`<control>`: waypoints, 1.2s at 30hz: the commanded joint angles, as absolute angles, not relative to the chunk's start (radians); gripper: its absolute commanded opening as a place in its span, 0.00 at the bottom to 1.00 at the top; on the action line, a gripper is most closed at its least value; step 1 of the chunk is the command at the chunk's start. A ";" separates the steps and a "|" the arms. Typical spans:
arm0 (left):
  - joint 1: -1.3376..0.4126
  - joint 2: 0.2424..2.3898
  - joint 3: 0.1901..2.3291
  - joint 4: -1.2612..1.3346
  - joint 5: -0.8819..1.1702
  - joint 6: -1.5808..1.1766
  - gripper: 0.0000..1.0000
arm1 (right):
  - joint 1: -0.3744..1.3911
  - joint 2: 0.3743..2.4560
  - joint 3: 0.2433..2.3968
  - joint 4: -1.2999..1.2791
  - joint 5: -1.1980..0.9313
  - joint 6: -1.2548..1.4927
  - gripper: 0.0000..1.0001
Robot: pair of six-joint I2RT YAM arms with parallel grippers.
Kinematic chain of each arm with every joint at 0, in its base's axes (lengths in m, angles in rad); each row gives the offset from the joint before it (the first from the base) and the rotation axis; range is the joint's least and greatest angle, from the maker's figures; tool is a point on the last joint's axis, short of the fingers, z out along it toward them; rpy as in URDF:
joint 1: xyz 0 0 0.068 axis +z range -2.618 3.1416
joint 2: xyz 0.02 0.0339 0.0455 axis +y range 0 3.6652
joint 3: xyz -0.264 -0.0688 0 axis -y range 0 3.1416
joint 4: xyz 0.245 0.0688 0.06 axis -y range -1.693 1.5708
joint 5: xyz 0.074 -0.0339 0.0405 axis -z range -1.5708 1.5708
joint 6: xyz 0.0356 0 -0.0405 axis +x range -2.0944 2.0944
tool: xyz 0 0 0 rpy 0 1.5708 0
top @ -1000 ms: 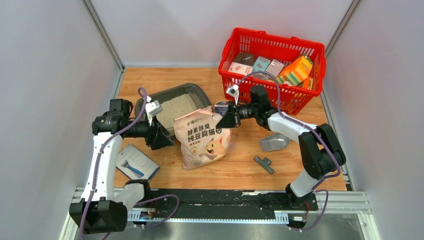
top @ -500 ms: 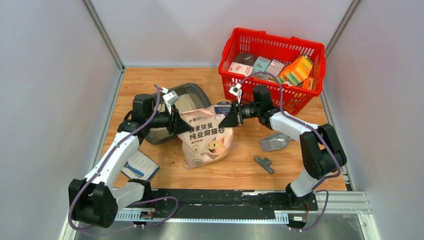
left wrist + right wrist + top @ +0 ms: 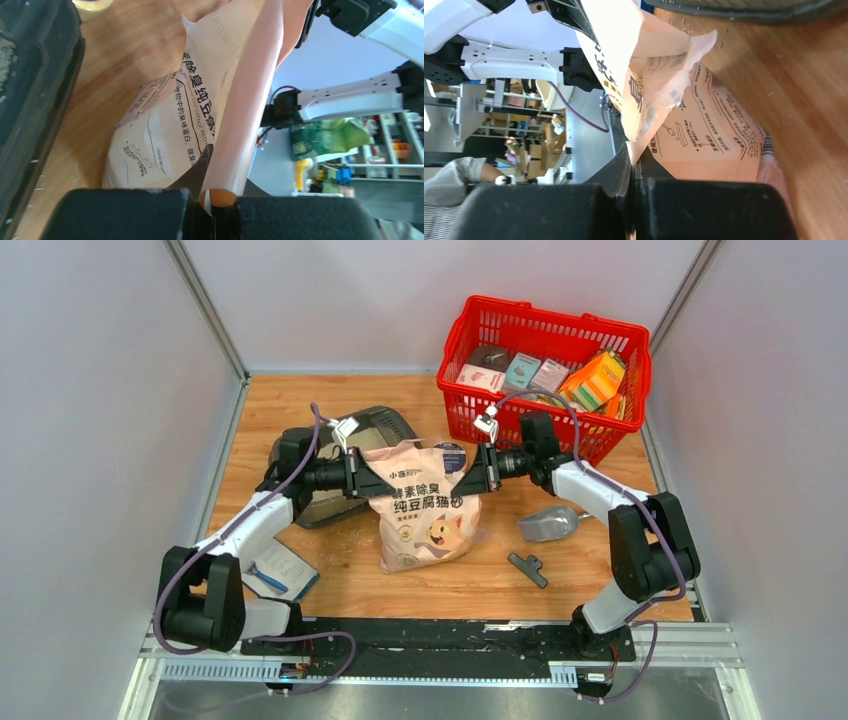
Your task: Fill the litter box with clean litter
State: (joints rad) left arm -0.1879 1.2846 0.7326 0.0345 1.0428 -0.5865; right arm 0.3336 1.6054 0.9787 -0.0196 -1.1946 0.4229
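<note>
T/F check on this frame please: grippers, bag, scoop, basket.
1. The left gripper and the right gripper are each shut on a top corner of the litter bag. True.
2. The metal scoop lies inside the litter box. False: it lies on the table, on the bag's right, held by neither gripper.
3. The litter box sits on the bag's left, partly hidden by the left arm. True.
4. The red basket is empty. False: it holds several boxes.
</note>
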 commanded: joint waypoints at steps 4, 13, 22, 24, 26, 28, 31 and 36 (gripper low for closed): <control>-0.175 1.384 0.790 0.085 1.183 -0.810 0.00 | 0.313 1.523 1.012 -0.135 -1.322 0.529 0.00; -0.209 1.316 0.772 0.220 1.054 -0.728 0.47 | 0.308 1.485 1.014 -0.104 -1.209 0.485 0.04; -0.253 1.353 0.719 0.383 1.022 -0.724 0.46 | 0.325 1.464 0.925 0.046 -1.085 0.485 0.38; -0.253 1.350 0.704 0.396 1.019 -0.723 0.44 | 0.340 1.459 0.899 0.061 -1.074 0.469 0.43; -0.253 1.345 0.696 0.405 1.025 -0.726 0.41 | 0.350 1.460 0.879 0.081 -1.060 0.472 0.50; -0.253 1.341 0.684 0.408 1.029 -0.716 0.37 | 0.364 1.456 0.850 0.127 -1.034 0.474 0.50; -0.253 1.335 0.670 0.411 1.045 -0.718 0.31 | 0.382 1.462 0.831 0.219 -1.008 0.515 0.51; -0.253 1.325 0.655 0.413 1.057 -0.716 0.22 | 0.396 1.486 0.831 0.320 -0.985 0.581 0.44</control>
